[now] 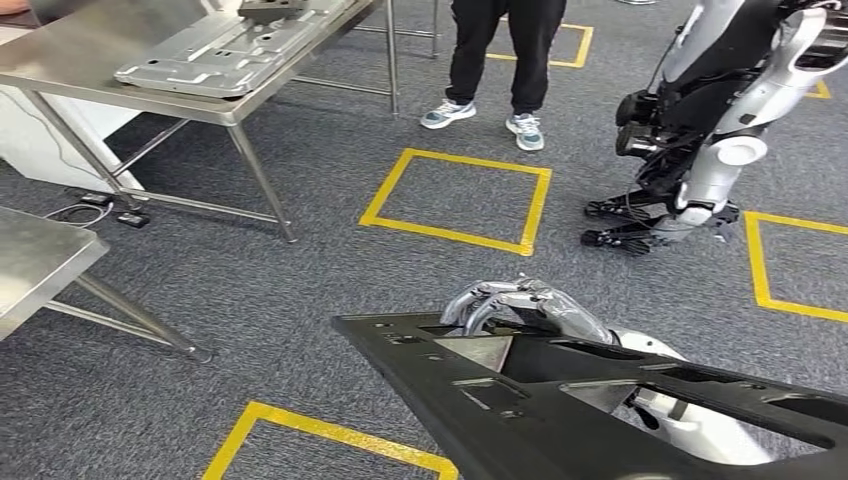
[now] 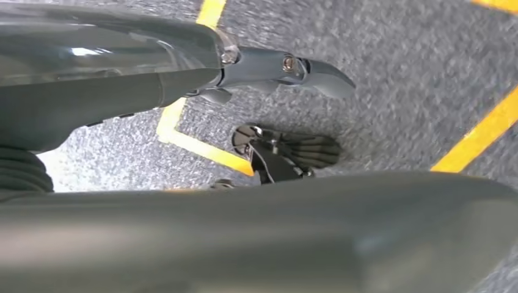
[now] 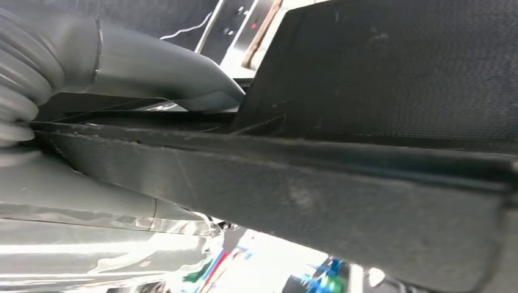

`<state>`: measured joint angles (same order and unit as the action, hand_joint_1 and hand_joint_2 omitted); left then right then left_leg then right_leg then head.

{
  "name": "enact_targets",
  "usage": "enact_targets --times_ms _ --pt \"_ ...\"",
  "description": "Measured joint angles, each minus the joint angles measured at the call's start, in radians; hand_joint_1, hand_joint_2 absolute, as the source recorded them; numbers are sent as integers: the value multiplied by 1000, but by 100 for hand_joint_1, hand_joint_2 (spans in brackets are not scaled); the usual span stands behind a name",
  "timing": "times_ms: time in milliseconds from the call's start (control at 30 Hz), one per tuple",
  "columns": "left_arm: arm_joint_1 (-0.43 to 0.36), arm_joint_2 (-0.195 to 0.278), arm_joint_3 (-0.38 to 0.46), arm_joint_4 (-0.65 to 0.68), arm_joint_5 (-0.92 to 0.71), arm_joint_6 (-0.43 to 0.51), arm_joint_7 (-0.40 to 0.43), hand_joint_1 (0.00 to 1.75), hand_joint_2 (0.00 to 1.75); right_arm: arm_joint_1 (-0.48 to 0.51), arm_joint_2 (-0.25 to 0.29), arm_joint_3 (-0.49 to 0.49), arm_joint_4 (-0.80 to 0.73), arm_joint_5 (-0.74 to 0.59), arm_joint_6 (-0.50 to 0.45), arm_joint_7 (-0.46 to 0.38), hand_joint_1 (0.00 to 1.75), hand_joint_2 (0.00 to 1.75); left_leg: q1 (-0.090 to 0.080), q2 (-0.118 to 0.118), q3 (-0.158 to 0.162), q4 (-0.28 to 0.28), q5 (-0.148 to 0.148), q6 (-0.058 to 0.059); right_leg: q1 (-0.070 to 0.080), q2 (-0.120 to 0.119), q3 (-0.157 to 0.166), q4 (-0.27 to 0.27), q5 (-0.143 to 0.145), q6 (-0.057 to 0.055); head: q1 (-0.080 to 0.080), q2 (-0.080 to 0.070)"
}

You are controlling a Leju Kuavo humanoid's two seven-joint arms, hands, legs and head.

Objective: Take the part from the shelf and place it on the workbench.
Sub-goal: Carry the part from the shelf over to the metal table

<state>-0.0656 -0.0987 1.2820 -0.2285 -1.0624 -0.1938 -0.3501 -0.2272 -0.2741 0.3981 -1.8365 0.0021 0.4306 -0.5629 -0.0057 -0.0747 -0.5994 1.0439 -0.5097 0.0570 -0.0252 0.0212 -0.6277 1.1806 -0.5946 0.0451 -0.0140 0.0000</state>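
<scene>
Part in carry, worktop not yet reached

Head view: black part (image 1: 560, 400) sits low in front of the robot, well apart from the steel worktop (image 1: 70, 70) at upper left, which already bears a grey metal panel (image 1: 215, 55). A silver hand (image 1: 525, 305), which I take to be the right one from its place, curls its fingers over the part's far edge and grips it. A person (image 1: 495, 60) stands ahead by a yellow floor square (image 1: 455, 195), and a second robot (image 1: 700, 130) stands to the right. My worry — a long part swung during a turn could clip either of them, or a table leg.

Left wrist view: grey thumb (image 2: 287, 67) lies over a blurred dark mass that is probably the part; floor shows between them, so the hold looks shallow here and could slip under a jolt.

Right wrist view: right hand (image 3: 153, 67) is pressed along the part's dark rim — how firmly its fingers close round it I cannot tell. If that side only loosely holds the part, a tilt could tip it off before set-down
</scene>
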Motion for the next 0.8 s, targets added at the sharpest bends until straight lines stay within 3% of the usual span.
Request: enact_targets --times_ms 33,100,167,200,267,333,400,433,500,567,633,700,767,800 --pt "-1 -1 0 0 0 0 0 0 0 -1 0 1 0 -2 0 0 175 175 0 -13 0 5 -4 -5 -3 26 23 -64 33 2 0 0" --pt "-2 -2 0 0 0 -1 0 0 0 -3 0 1 -1 -3 1 3 175 175 2 -36 -7 11 -7 -14 -6 64 45 -127 53 -3 0 0" --pt "1 -3 1 0 1 0 0 0 0 -5 1 1 -2 -4 0 5 175 175 6 -58 -13 10 -6 -23 -3 52 49 -132 49 -16 -1 0" --pt "4 -4 2 0 1 2 0 0 0 -6 2 2 -3 -4 -1 6 175 175 6 -54 -14 13 -9 -27 -3 39 52 -134 49 -22 -1 0" --pt "5 -7 2 0 2 5 1 0 0 -5 3 2 -6 -4 -5 6 175 175 4 -8 -34 57 -36 -35 -5 10 60 -138 46 -34 -1 0" --pt "2 -10 2 0 2 7 1 0 0 0 4 3 -10 -4 -8 7 175 175 6 46 -91 170 -90 -45 -1 -21 67 -139 40 -42 -1 0" --pt "1 -14 2 0 2 8 0 0 0 8 4 4 -11 -3 -9 6 175 175 11 62 -145 269 -118 -49 3 -52 72 -138 33 -44 -1 0" --pt "2 -15 2 0 3 8 0 0 0 11 4 5 -11 -2 -9 6 175 175 11 65 -150 272 -105 -48 4 -67 77 -138 28 -44 -1 0" --pt "4 -17 4 0 5 7 -2 0 0 14 4 8 -13 -2 -9 5 175 175 9 83 -104 170 -35 -39 6 -91 91 -139 18 -42 -1 0" --pt "0 -19 7 0 6 5 -6 0 0 13 4 9 -17 -1 -9 4 175 175 -4 119 -51 62 7 -26 9 -111 102 -139 8 -36 -1 0" --pt "-4 -20 8 0 6 4 -9 0 0 12 7 11 -19 0 -9 4 175 175 -16 132 -37 31 1 -16 10 -129 106 -142 2 -26 -1 0" --pt "-4 -20 9 0 6 3 -14 0 0 7 12 14 -20 1 -9 4 175 175 -16 114 -30 17 -1 -9 8 -139 115 -145 -5 -16 -1 0" --pt "-5 -20 9 0 6 0 -19 0 0 1 16 17 -21 1 -10 4 175 175 -9 96 -15 2 2 -1 5 -101 110 -110 -32 -12 0 0" --pt "-8 -19 9 0 6 -1 -20 0 0 0 17 18 -21 1 -10 4 175 175 -5 86 -9 -2 3 2 4 -70 87 -60 -58 -12 1 0"
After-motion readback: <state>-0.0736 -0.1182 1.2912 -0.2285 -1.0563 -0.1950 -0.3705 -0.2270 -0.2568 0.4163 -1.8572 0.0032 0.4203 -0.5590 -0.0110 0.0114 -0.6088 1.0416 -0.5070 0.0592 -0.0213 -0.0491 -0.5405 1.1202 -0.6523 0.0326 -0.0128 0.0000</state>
